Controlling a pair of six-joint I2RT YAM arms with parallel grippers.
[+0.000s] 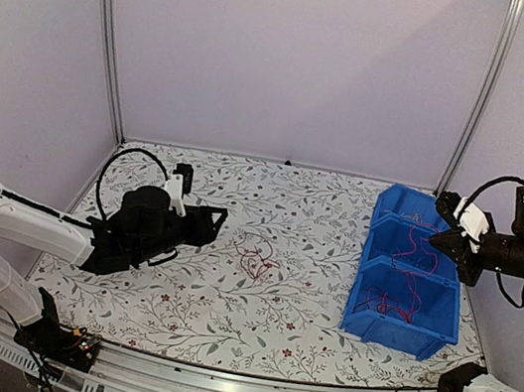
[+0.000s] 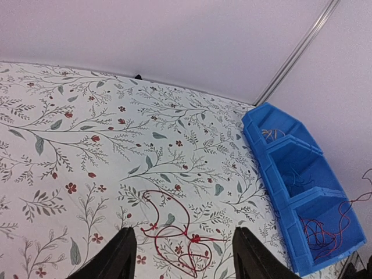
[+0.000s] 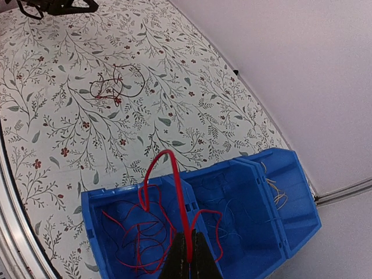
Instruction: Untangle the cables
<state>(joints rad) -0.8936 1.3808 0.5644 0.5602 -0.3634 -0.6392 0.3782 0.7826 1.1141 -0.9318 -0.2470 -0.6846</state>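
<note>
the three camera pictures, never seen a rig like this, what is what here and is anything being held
Two robot arms are bolted at the near edge of a flowered table. The wide picture comes from a fixed camera above and behind them; the other two come from a camera on each wrist. The left gripper stands open, aimed at a small red tangle of thin wires lying on the table. The right gripper is shut on a red wire that trails down into a blue three-part bin, where more thin wires lie.
</note>
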